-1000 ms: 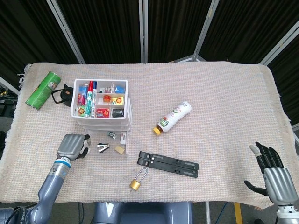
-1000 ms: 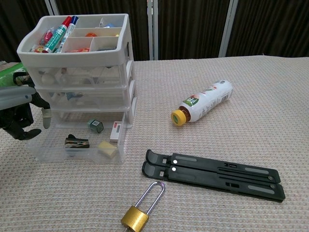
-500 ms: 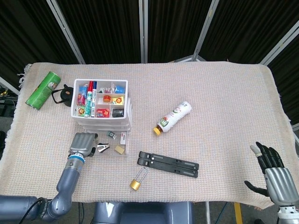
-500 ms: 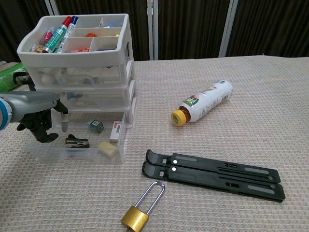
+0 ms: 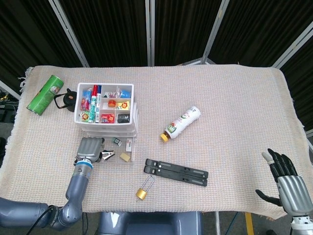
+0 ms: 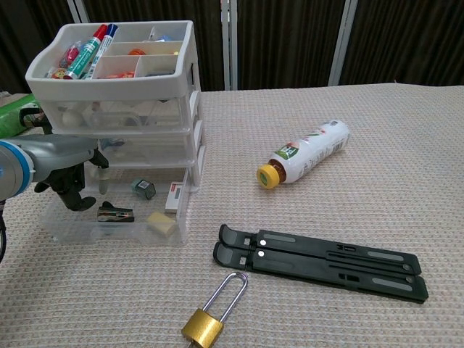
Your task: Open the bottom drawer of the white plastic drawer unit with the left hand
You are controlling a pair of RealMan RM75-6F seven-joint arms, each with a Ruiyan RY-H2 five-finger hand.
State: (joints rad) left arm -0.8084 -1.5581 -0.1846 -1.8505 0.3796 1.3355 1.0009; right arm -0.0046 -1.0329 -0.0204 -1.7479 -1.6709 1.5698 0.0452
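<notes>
From the head view, the white plastic drawer unit stands at the left of the cloth-covered table, its open top tray filled with markers and small items, and its bottom drawer already juts forward of the stack toward the robot, showing a staple remover and a few small pieces inside. The left hand lies over the drawer's left part, palm down, fingers bent downward toward its inside, which looks like a hooking hold for pulling; whether they truly catch the rim cannot be told from above. The right hand waits well apart at the table's near right corner, fingers spread and holding nothing, since the task belongs to the other arm. From the chest view, the left hand sits at the left of the clear bottom drawer, its dark fingers curled down against the wall, though actual contact is unclear. The drawer looks substantially open. A bottle, a black folding stand and a brass padlock lie nearby, clear of the drawer's path.
</notes>
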